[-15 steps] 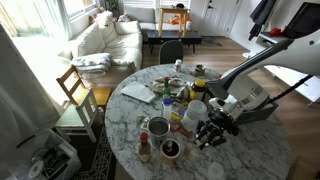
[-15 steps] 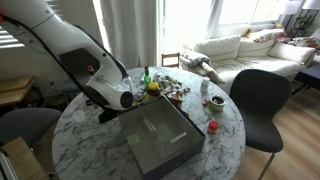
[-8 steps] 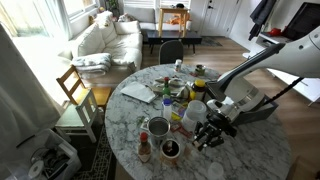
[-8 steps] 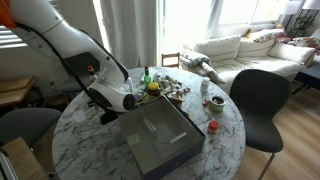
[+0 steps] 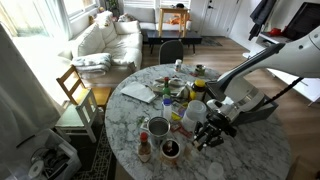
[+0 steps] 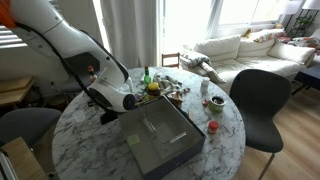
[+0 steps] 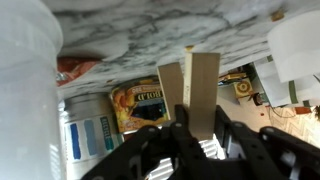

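My gripper (image 5: 212,131) hangs low over the round marble table (image 5: 250,150), next to a white cup (image 5: 196,110). In the wrist view the gripper (image 7: 193,128) is shut on a flat tan block (image 7: 195,85) that sticks out between the black fingers toward the marble top. A yellow-labelled container marked BOLD (image 7: 140,105) stands beyond the block. In an exterior view the gripper (image 6: 107,115) is mostly hidden behind the arm, at the left corner of a grey box (image 6: 160,135).
A dark cup (image 5: 170,149), a metal tin (image 5: 158,127) and a small bottle (image 5: 144,148) stand near the gripper. Clutter fills the table's far side (image 6: 165,90). A red cup (image 6: 212,127), a dark chair (image 6: 255,100) and a wooden chair (image 5: 75,90) are around.
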Robot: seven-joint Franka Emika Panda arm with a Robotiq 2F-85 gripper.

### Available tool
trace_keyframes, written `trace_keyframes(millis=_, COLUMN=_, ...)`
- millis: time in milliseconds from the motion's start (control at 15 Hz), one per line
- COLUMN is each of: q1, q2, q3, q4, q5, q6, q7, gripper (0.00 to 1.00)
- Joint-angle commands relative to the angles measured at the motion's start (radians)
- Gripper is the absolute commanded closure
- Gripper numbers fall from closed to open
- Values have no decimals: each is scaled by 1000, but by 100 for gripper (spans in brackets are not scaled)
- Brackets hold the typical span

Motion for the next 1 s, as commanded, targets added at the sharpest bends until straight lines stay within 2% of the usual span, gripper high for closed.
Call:
trace_keyframes(millis=0, q1=-5, q2=17, q3=1, q4=1, q5=54, q6=2, q7=-25, gripper=92)
trace_keyframes(millis=533, q1=11, q2=22, q3=0, q4=-3, q5=213, q6=44, q7=-80, gripper=92)
trace_keyframes(millis=933, q1=55, q2=33, q3=-3, q4=-10, q5=293, q6=157, q7=-104, gripper=92)
